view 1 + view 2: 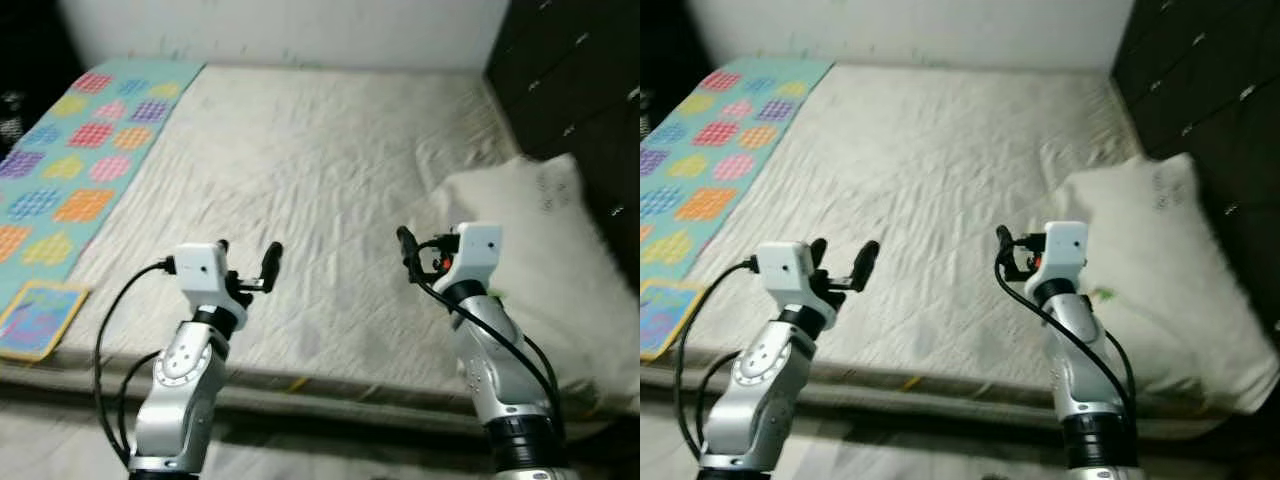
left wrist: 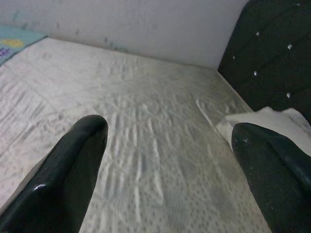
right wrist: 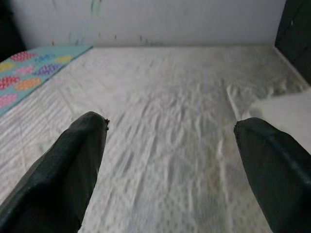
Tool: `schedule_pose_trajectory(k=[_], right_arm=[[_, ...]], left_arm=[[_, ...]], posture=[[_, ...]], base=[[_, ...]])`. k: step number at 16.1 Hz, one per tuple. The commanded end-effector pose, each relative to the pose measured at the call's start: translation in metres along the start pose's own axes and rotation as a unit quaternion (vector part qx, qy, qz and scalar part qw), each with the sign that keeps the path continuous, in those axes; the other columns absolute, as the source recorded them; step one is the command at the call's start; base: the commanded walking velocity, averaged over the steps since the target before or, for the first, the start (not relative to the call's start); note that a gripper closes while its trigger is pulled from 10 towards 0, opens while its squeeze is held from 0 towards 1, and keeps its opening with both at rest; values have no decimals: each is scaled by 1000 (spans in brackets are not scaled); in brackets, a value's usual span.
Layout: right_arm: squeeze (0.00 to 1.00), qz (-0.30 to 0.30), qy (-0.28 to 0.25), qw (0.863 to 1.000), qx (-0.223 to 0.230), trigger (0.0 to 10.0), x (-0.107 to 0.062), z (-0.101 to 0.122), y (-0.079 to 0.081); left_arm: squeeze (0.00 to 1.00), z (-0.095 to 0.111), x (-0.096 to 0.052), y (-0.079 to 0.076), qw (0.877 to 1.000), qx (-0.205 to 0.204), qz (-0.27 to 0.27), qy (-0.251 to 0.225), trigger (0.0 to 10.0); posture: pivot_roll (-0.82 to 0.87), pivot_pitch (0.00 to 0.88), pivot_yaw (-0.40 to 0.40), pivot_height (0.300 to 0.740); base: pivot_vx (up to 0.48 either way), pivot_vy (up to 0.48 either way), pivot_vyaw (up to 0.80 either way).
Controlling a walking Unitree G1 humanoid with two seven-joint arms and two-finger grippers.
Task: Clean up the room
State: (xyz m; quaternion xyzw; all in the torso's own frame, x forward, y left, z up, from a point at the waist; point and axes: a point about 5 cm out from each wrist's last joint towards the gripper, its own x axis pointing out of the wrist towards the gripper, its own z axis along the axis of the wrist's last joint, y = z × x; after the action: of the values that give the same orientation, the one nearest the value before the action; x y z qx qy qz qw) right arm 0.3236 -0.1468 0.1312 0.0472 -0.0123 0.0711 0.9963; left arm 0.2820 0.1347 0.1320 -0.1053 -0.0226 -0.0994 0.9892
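I'm looking down at a bedroom: a bare white mattress [image 1: 300, 190] running from the near edge out to a pale wall, with a dark tufted headboard [image 1: 570, 90] along the right side.

Nearest to me, both arms are hanging just over the near edge of the mattress. The left gripper [image 1: 248, 262] is sitting wide open with nothing in it, and the right gripper [image 1: 411, 252] is spread just as wide and also empty, going by the wrist views, where the fingers [image 3: 73, 160] are framing bare sheet.

Just right of the right arm is the white pillow [image 1: 540, 240], which I'm guessing is the thing to tidy. It's lying flat on the near right part of the mattress, its long axis running roughly near to far along the headboard side, with the near end drooping toward the mattress edge. There's a small green speck by it, too small to make out.

To do this well, I'm thinking of swinging the right gripper toward the pillow's near left corner, pinching a good fold of fabric, not just skin, and dragging it square to the headboard.

Further left, a small colourful book [image 1: 38, 318] is sitting near the edge, and a patterned blanket [image 1: 80, 150] is stretching back along the left side toward the far wall.
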Motion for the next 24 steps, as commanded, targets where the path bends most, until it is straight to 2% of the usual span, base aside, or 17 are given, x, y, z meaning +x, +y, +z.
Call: schedule_pose_trajectory(k=[1, 4, 7, 9, 24], right_arm=[[0, 22, -7, 1000, 2, 10000, 3, 3, 14], [0, 21, -7, 1000, 0, 10000, 5, 4, 10], [0, 20, -4, 1000, 1, 10000, 5, 3, 11], [0, 23, -5, 1000, 1, 10000, 5, 3, 13], [0, 26, -3, 1000, -2, 10000, 7, 3, 12]], left_arm=[[0, 0, -3, 11, 999, 10, 34, 6, 10000], [0, -2, -2, 12, 999, 8, 42, 11, 10000], [0, -1, -2, 11, 999, 9, 39, 8, 10000], [0, -1, -2, 10, 999, 9, 38, 8, 10000], [0, -3, -1, 11, 999, 5, 44, 8, 10000]], posture=[[38, 113, 16, 740], [37, 109, 15, 740], [38, 109, 11, 740], [38, 111, 9, 740], [35, 106, -1, 740]], base=[[0, 0, 0], [0, 0, 0], [0, 95, -719], [0, 321, -619], [0, 389, 0]])
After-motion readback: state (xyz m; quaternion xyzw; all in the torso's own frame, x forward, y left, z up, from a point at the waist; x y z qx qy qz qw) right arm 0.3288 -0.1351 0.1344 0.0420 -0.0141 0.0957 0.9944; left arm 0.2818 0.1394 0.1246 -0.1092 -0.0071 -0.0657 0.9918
